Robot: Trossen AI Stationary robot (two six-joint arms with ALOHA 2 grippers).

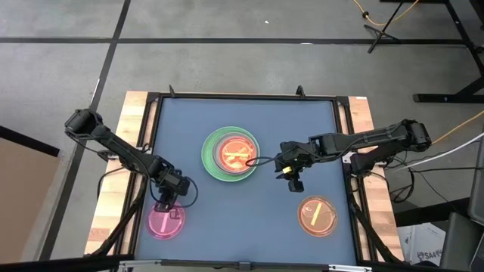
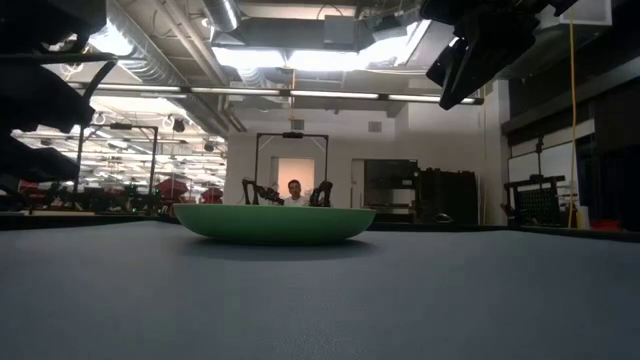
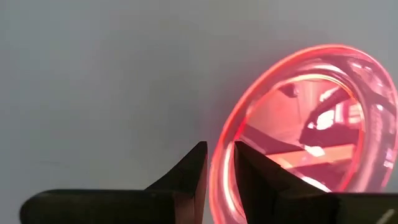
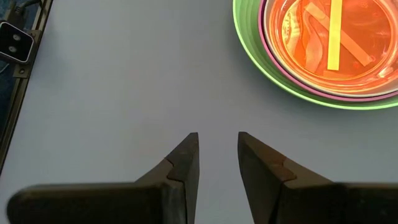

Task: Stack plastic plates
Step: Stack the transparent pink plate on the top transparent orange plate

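Observation:
A stack stands at the table's middle: the green plate (image 1: 210, 160) with a purple plate (image 4: 268, 38) and an orange plate (image 1: 236, 153) nested in it. A pink plate (image 1: 166, 223) lies near the near-left corner, and another orange plate (image 1: 318, 215) near the near-right corner. My left gripper (image 1: 165, 201) is at the pink plate's far rim, not yet shut on it. My right gripper (image 1: 290, 172) hangs open over bare table just right of the stack, raised well above the table in the low view (image 2: 462, 62). The other plates are not in view. My left gripper has the pink plate's far rim (image 3: 219, 177) between its two fingers, one finger (image 3: 249, 168) inside the plate and the other (image 3: 196, 165) outside. The fingers come from above, pointing down. Whether the plate is lifted off the table, I cannot tell.
The blue-grey mat (image 1: 189, 121) is bare along its far edge and between the two single plates. A black frame (image 1: 242, 97) and wooden boards (image 1: 133, 121) edge it. A person (image 2: 294, 190) sits far off in the room beyond the table.

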